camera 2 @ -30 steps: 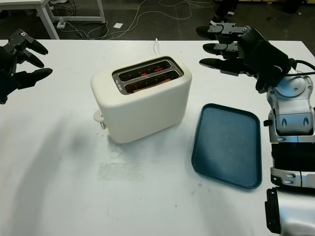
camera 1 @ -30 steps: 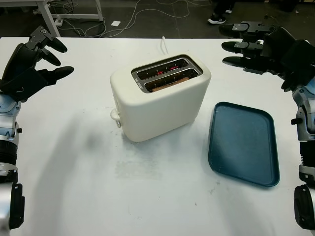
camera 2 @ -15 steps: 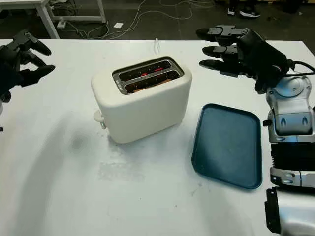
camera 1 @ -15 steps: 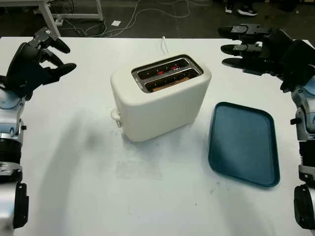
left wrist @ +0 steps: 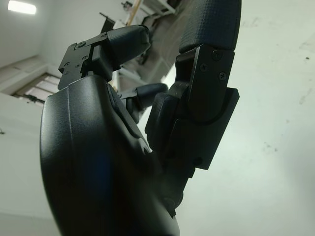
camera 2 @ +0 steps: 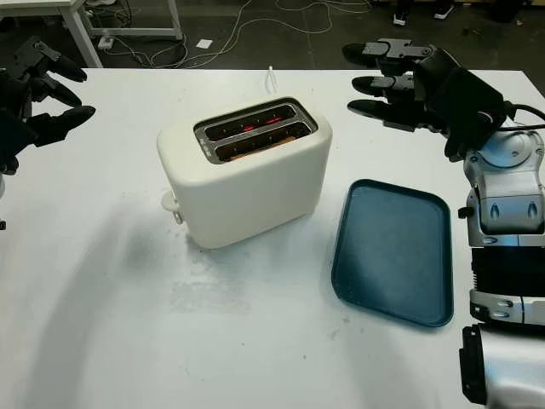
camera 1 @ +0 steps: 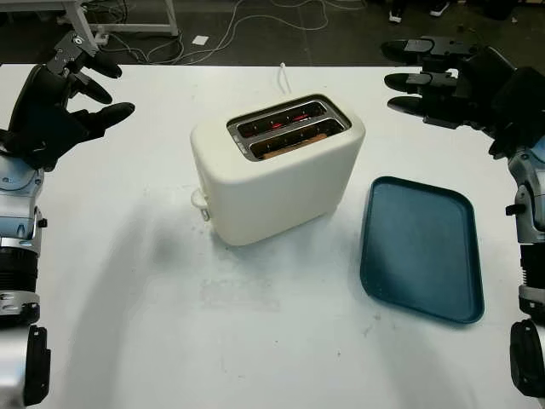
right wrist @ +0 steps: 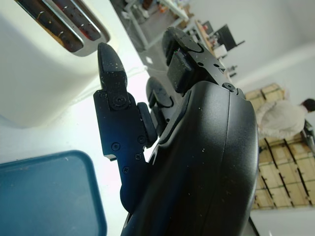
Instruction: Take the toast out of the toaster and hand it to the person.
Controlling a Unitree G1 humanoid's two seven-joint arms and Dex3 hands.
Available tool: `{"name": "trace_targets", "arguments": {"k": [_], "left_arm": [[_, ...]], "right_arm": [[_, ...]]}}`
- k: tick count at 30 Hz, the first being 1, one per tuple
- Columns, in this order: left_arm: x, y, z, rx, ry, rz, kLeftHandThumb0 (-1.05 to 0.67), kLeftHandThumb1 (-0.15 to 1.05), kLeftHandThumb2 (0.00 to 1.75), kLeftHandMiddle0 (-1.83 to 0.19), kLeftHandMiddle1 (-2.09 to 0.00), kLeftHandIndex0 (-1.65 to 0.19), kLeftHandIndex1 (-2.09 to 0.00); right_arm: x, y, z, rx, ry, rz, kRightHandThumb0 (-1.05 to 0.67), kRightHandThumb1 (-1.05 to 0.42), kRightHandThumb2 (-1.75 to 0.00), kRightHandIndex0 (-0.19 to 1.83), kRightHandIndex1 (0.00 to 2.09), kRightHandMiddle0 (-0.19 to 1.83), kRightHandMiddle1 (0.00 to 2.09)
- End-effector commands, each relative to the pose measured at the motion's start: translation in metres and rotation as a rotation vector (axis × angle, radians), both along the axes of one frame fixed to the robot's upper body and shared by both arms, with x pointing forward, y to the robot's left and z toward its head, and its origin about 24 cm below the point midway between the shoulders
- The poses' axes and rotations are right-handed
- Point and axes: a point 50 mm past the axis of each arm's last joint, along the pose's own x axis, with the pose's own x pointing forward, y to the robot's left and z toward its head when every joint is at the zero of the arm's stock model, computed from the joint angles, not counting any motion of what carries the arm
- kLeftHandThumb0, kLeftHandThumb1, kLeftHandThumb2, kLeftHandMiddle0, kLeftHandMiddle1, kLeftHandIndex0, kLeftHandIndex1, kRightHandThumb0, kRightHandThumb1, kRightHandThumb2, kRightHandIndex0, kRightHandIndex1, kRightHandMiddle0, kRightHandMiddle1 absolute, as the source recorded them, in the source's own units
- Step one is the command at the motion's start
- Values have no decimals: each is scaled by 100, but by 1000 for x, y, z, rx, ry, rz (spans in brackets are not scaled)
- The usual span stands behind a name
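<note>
— Moved since a second ago? Left hand (camera 1: 53, 106) lifted a little toward the far left corner of the white table (camera 1: 153, 324); right hand (camera 1: 460, 83) barely shifted, poised past the toaster's right end. Right open, left mostly closed, both holding nothing, well apart from the cream toaster (camera 1: 277, 175).

— And the toast (camera 1: 294, 146)? Sunk in the nearer slot, just a thin brown top edge visible below the metal rim. Far slot glowing red inside, contents impossible to tell.

— Handling? Probably light, stiff but brittle, crumbly at the crust, perhaps hot. Best pinched gently by that visible top edge, drawn straight up; little of it to grip.

— Anything hidden? Most of the slice, down in the slot. Lever knob (camera 1: 199, 201) at the left end, position hard to read. Teal tray (camera 1: 421, 247) beside the toaster, bare. A seated person's back (right wrist: 278, 118) in the right wrist view, far off.
</note>
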Motion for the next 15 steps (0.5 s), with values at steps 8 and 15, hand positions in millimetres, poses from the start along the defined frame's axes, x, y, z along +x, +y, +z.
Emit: {"name": "trace_targets", "arguments": {"k": [8, 15], "left_arm": [[-1, 4, -7, -29, 25, 11, -105, 92, 23, -17, -168, -8, -164], [-1, 5, -7, -17, 26, 7, -105, 92, 22, -22, -166, -13, -160]], "right_arm": [[0, 6, 3, -3, -24, 11, -29, -92, -9, 50, 0, 47, 0], [-2, 7, 4, -3, -29, 5, -28, -92, -10, 51, 1, 47, 0]]}}
